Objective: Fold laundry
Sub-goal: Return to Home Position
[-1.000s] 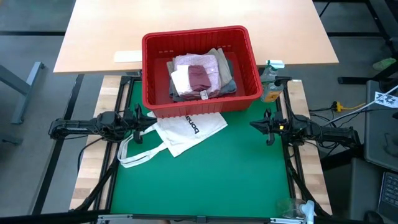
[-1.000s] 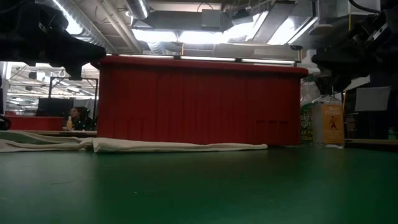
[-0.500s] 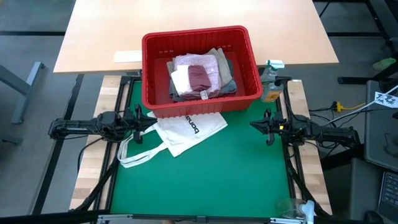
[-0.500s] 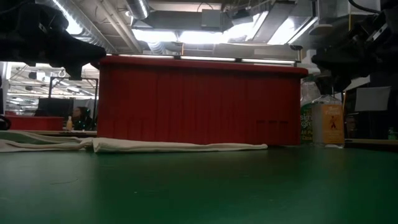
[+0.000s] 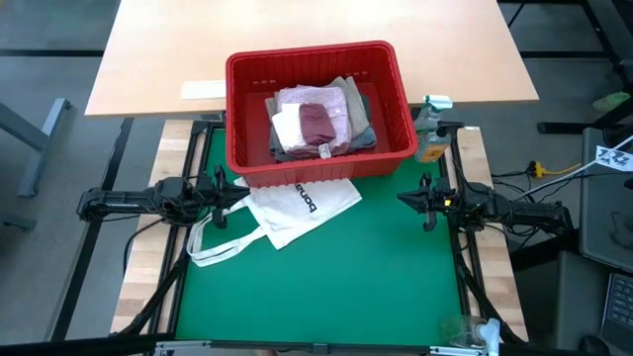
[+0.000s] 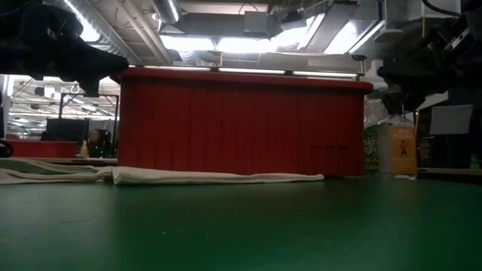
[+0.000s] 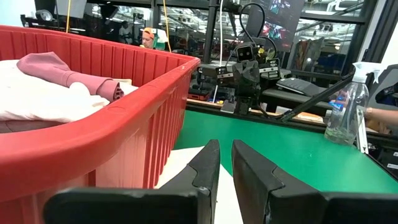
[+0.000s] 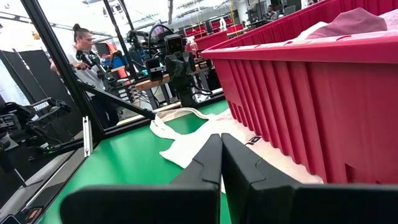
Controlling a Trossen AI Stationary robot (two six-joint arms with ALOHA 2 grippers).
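Laundry (image 5: 315,124) lies folded and stacked inside the red basket (image 5: 316,168), so the folding looks finished, with the left gripper (image 5: 235,193) and right gripper (image 5: 407,198) parked at opposite sides of the table (image 5: 336,277), fingers all but closed on nothing.

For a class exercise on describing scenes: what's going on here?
Nothing is being handled right now. The folded laundry sits stacked inside the red basket at the far end of the green mat. A white tote bag lies flat just in front of the basket. The left gripper and right gripper hang at the mat's sides, holding nothing.
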